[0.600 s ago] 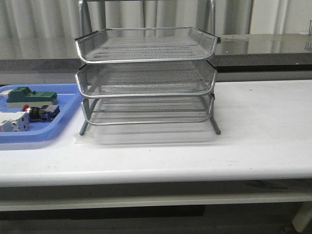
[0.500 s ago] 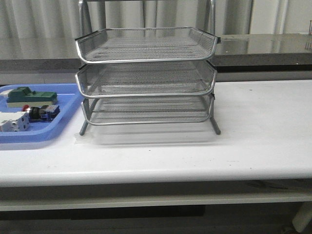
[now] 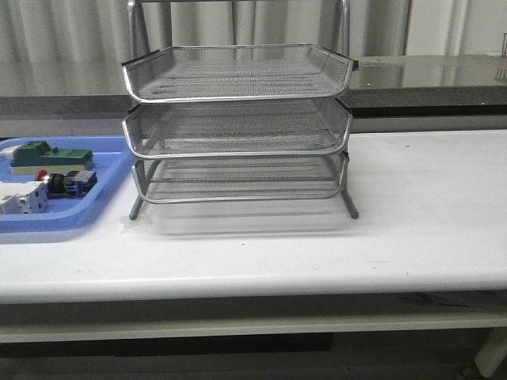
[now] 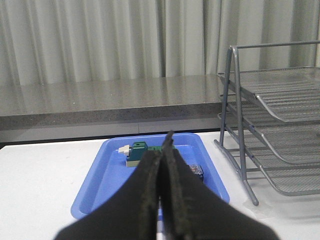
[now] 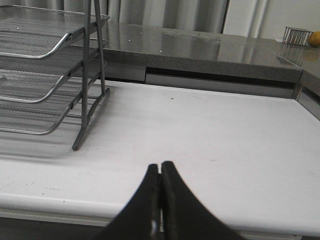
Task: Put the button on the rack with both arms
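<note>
Button in blue tray, rack empty, both grippers pressed together and holding nothing.

Left gripper (image 4: 161, 150) has fingers (image 4: 149, 180) pressed together, empty, above the bench (image 3: 428, 198); blue tray (image 3: 103, 202) just beyond the fingertips, button (image 3: 70, 183) lying in it, beside the green block (image 3: 47, 155) and white-grey terminal block (image 3: 20, 198). Rack (image 3: 238, 127) stands beside the tray, all tiers bare. Right gripper (image 5: 160, 172) fingers (image 5: 172, 200) pressed together, empty, rack's leg off to one side ahead.

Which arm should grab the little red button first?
Probably the left. The left gripper, jaws shut, faces the blue tray holding the button. The right gripper faces bare table beside the rack.
</note>
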You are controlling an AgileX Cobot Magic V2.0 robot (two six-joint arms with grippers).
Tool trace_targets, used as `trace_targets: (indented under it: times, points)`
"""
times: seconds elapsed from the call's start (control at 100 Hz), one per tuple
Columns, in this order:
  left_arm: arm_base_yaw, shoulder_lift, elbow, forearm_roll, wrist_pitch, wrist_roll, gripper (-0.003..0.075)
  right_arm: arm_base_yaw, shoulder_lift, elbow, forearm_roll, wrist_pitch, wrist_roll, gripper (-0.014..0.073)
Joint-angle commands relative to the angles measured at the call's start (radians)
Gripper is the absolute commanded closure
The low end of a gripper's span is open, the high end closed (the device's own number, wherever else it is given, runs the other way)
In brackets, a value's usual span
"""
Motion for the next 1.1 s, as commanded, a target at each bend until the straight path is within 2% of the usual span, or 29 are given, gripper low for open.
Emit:
trace_targets:
  times: [0.0,0.29,0.56,0.75,1.09]
  points:
    - [0.0,-0.032,0.033,-0.009,-0.076,-0.009,0.0741,-0.007,-0.017,0.003,-0.011,-0.081,-0.003,0.0655]
    - [0.0,-0.032,0.033,-0.009,-0.076,-0.009,0.0741,-0.007,-0.017,0.001,0.0,-0.122,-0.003,0.0655]
    - [0.0,-0.032,0.033,-0.009,-0.076,-0.009,0.0741,-0.007,0.025,-0.116,0.149,-0.022,-0.003,0.0655]
    - [0.0,-0.032,0.033,-0.009,-0.076,-0.009,0.0741,-0.007,0.192,-0.292,0.16,0.1,-0.003,0.0655]
    - [0.0,-0.032,0.033,-0.009,-0.076,-0.009,0.0741,-0.007,0.652,-0.656,0.203,0.384,-0.003,0.0655]
